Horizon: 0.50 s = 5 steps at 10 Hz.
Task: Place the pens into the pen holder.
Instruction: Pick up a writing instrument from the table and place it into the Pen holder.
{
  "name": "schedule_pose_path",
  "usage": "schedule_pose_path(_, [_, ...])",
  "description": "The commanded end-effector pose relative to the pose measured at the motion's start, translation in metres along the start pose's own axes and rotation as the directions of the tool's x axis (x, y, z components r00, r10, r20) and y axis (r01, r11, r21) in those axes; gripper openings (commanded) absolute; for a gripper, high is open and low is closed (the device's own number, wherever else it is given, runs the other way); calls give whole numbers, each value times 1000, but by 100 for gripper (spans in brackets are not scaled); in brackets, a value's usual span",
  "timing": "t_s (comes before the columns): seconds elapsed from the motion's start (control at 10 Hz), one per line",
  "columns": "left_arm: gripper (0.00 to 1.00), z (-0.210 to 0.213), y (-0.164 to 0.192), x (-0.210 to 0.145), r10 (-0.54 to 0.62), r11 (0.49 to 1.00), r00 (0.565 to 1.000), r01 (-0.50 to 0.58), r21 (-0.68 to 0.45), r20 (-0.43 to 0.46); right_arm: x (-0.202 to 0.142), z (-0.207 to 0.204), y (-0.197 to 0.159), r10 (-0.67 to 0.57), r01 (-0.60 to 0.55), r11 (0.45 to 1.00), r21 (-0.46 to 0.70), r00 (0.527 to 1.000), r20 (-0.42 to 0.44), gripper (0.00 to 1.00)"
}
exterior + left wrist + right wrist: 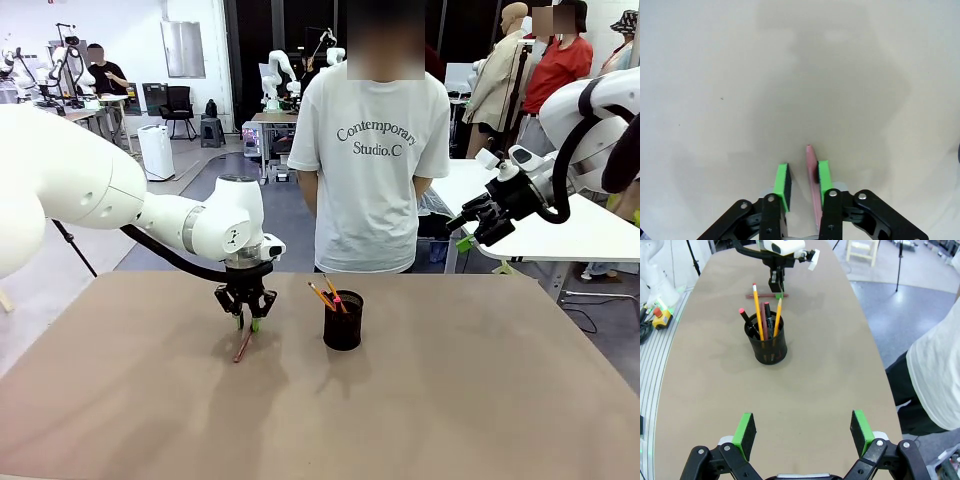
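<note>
A reddish-brown pen (243, 346) lies flat on the tan table, left of the pen holder (343, 321). My left gripper (245, 318) points down over its far end. In the left wrist view the pen (811, 172) lies between the green pads (783, 184), close against one pad with a gap to the other, so the jaws are narrowed but not clamped. The black mesh pen holder (769, 345) stands upright with several pens in it, including yellow pencils and a dark pen with a pink-red end (742, 313). My right gripper (803, 432) hangs open in the air, empty.
A person in a white T-shirt (370, 150) stands at the table's far edge behind the holder. The right arm's gripper (470, 232) is raised above the table's far right corner. A white table (590, 235) stands beyond the right side.
</note>
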<state>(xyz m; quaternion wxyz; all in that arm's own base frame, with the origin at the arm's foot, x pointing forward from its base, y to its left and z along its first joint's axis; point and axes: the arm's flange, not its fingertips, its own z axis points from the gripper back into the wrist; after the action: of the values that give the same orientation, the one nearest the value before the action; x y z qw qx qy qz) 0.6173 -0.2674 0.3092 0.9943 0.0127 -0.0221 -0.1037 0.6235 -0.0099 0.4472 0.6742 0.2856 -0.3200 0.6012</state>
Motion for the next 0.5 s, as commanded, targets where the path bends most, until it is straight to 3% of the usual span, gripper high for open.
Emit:
schedule_pose_path(0.0, [0, -1, 1, -1, 24, 999, 1000, -23, 47, -5, 2, 0, -1, 3, -3, 1000, -11, 1000, 5, 100])
schedule_pose_path(0.3, [0, 13, -2, -8, 72, 997, 996, -71, 14, -46, 2, 0, -1, 3, -3, 1000, -11, 1000, 5, 100])
schedule_pose_path(0.4, [0, 23, 0, -11, 84, 995, 994, -87, -43, -69, 2, 0, -1, 3, -3, 1000, -11, 1000, 5, 100])
